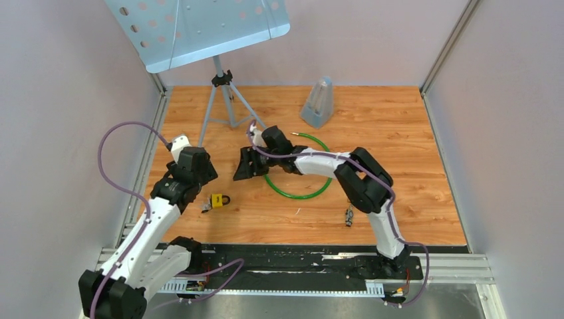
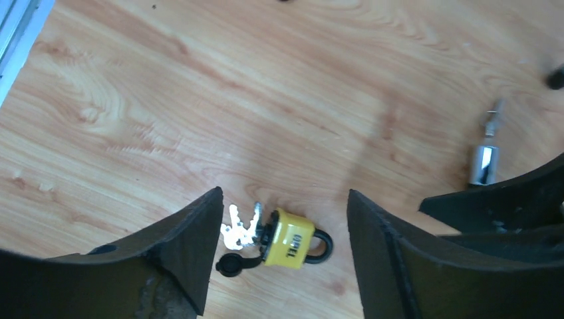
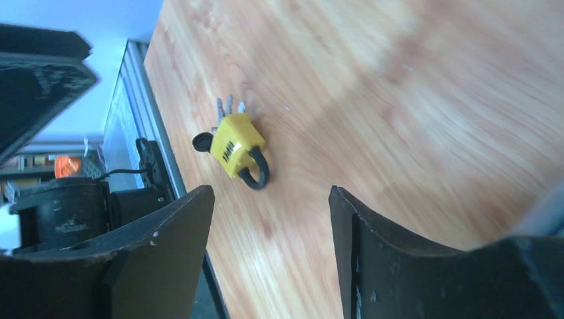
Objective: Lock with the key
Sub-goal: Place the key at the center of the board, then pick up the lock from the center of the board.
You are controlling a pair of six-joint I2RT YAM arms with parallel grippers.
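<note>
Padlock (image 2: 289,238) flat on table (image 1: 399,133), keys (image 2: 238,229) at its left end.
Lies just beside left gripper (image 2: 284,196), long axis crosswise, shackle (image 2: 322,242) pointing right; that gripper and right gripper (image 3: 269,191) both gape, holding nothing.

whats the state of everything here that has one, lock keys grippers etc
padlock, lying on its side, shackle looks pushed home, not held
keys, bunched at the padlock's keyhole end, one seems inserted
left gripper, open, empty
right gripper, open, empty
green cable, lying in a loop
metronome, upright
music stand, standing, desk tilted
</note>
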